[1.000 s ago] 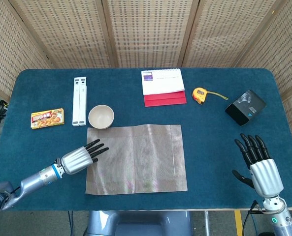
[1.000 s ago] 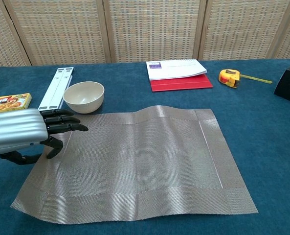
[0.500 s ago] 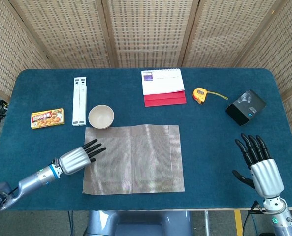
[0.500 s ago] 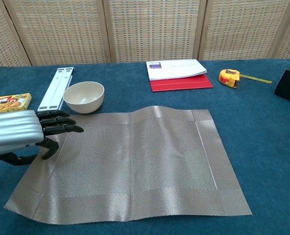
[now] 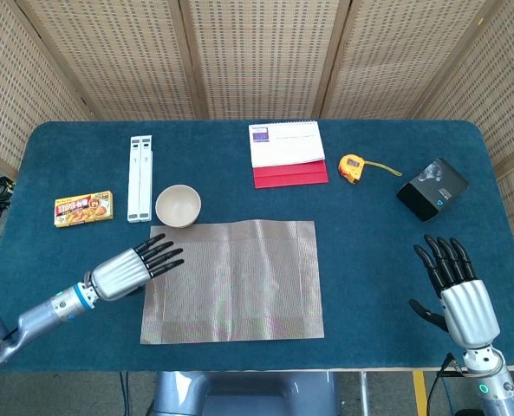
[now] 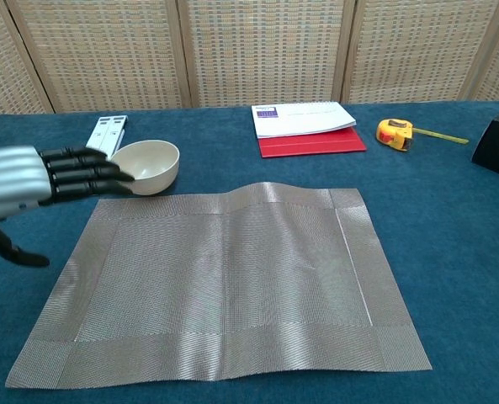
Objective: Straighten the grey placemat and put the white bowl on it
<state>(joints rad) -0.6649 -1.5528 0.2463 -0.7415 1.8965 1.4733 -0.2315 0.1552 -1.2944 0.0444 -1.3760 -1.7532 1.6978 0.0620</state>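
A dark blue table fills the frame, with woven wicker screens behind it along the top. The grey placemat lies flat at lower centre, its far edge slightly rippled. The white bowl sits just beyond the mat's upper left corner. The left hand hovers at the mat's left edge, fingers spread, holding nothing; the right hand, lower right, is likewise spread and empty

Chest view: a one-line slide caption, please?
Left hand open above the grey placemat, white bowl just beyond its far edge.
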